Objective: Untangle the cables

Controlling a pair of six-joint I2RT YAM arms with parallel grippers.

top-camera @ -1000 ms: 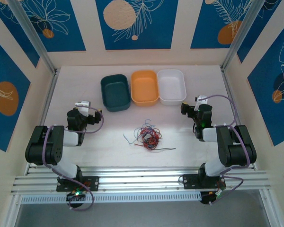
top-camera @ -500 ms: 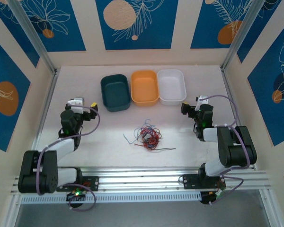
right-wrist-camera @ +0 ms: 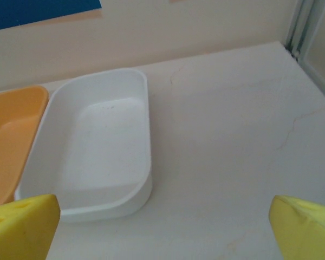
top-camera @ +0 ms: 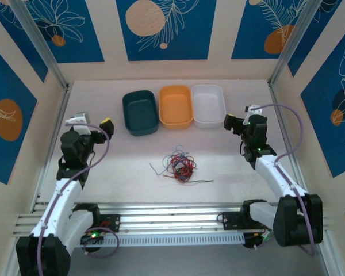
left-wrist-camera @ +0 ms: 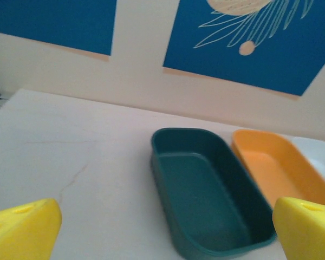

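End effectors (top-camera: 91, 121) (top-camera: 241, 115) wide; curly cables (top-camera: 181, 165), seemingly tangled.

A robotics lab test cell. Two robot arms (top-camera: 279, 178) bolted to an aluminium rail (top-camera: 172, 221); blue-printed panels (top-camera: 161, 29) wall the counter (top-camera: 132, 167)

Table (top-camera: 121, 164): three trays (top-camera: 176, 107), tangled cables (top-camera: 181, 165)
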